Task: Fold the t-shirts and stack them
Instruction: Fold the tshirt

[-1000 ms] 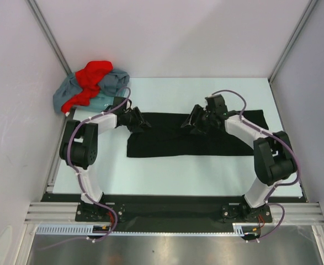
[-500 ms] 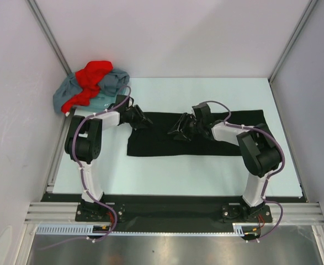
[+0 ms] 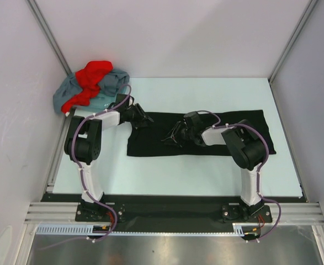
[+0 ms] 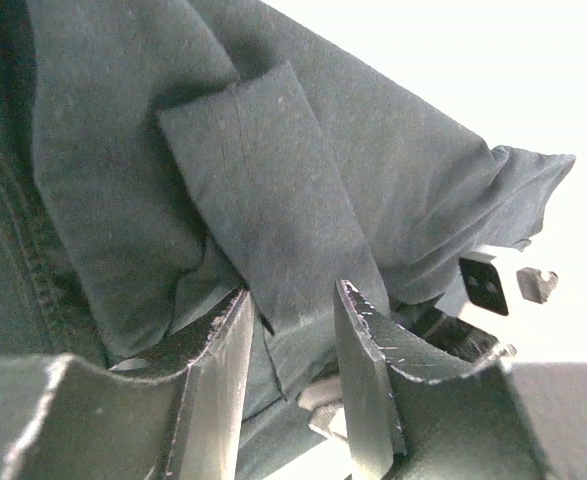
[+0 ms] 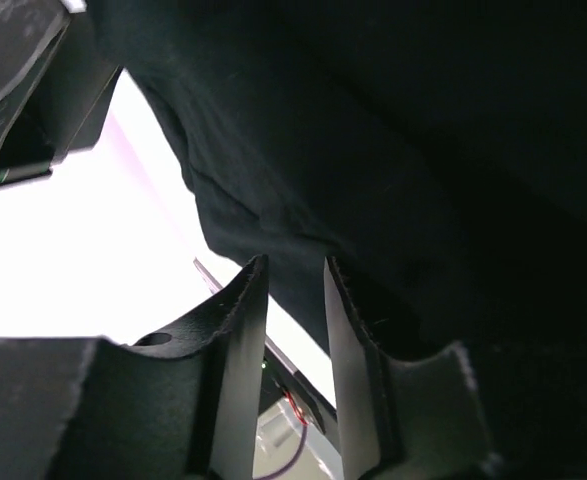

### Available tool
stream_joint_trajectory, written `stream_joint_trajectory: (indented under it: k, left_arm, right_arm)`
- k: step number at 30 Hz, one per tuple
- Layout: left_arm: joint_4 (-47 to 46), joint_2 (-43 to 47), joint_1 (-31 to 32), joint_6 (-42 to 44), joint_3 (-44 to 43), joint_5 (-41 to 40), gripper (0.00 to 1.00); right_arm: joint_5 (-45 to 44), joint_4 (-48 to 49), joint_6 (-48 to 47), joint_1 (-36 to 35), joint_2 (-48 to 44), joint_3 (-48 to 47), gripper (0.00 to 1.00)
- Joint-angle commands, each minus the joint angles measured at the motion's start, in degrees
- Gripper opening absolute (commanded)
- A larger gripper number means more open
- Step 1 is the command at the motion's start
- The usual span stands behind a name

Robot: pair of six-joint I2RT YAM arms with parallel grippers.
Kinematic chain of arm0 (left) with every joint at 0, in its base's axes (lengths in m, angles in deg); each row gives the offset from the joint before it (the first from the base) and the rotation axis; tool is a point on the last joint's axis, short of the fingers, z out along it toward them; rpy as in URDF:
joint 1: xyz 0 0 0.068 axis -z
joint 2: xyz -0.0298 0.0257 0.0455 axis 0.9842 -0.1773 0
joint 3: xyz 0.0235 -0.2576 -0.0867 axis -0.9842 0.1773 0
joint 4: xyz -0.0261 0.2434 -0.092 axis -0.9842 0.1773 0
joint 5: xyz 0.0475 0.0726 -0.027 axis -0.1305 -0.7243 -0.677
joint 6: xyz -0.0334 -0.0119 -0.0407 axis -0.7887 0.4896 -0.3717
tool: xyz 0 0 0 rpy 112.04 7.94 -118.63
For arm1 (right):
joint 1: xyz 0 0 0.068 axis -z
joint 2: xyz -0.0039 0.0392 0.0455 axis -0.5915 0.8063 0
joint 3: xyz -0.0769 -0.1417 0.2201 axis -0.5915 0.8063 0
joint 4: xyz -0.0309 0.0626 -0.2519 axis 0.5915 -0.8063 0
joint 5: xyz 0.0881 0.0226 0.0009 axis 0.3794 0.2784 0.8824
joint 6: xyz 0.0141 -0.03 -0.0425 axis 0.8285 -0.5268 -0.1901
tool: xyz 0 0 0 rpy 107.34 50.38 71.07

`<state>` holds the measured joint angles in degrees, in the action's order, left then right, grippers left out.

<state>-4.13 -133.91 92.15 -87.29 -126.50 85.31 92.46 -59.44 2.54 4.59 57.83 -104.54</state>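
The black t-shirt (image 3: 150, 148) lies as a long folded strip across the middle of the table. My left gripper (image 3: 145, 120) is at its back left corner, and in the left wrist view the gripper (image 4: 293, 295) is part open at a folded band of the black t-shirt (image 4: 273, 180). My right gripper (image 3: 170, 138) is low over the shirt's left half. In the right wrist view the gripper (image 5: 295, 265) is part open at the black t-shirt (image 5: 423, 150). The red t-shirt (image 3: 93, 77) lies bunched on the grey-blue t-shirt (image 3: 113, 83).
The red and grey-blue heap sits in the back left corner against the left wall. Enclosure walls stand on the left, back and right. The pale table top (image 3: 206, 176) shows in front of the black shirt. The arm bases sit on the rail (image 3: 173, 212) at the near edge.
My right gripper has swept left and slightly nearer across the black shirt, from its middle toward its left half. The left gripper has stayed at the back left corner.
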Motion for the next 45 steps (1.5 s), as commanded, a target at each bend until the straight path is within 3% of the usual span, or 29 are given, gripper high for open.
stream_joint_trajectory:
  k: [1, 8, 22, 30, 37, 45]
  left_arm:
    - [-0.12, 3.30, 0.38, 0.85, 0.29, -0.08, 0.44]
    - [-0.47, 1.80, 0.38, 0.76, -0.32, -0.07, 0.43]
    - [-0.39, -0.40, 0.74, 0.85, -1.73, -0.86, 0.43]
    - [5.76, 4.96, 0.74, 6.73, -2.52, -8.23, 0.46]
    - [9.98, 10.76, 0.65, 12.54, -2.96, -13.17, 0.52]
    - [14.21, 8.83, 0.21, 14.74, -5.60, -9.83, 0.53]
  right_arm:
    - [-1.67, 4.96, 3.79, -0.49, 1.62, -1.16, 0.33]
    - [-1.85, 7.95, 6.96, -0.84, 2.86, -1.07, 0.32]
    - [-5.01, 2.25, 11.61, -1.01, 5.15, -4.41, 0.35]
    - [-4.40, -1.37, 11.45, -0.84, 3.74, -5.65, 0.04]
    - [4.91, -8.22, 1.70, 1.18, 1.19, -8.46, 0.00]
    - [10.45, -9.02, -1.92, 3.03, 0.22, -9.33, 0.00]
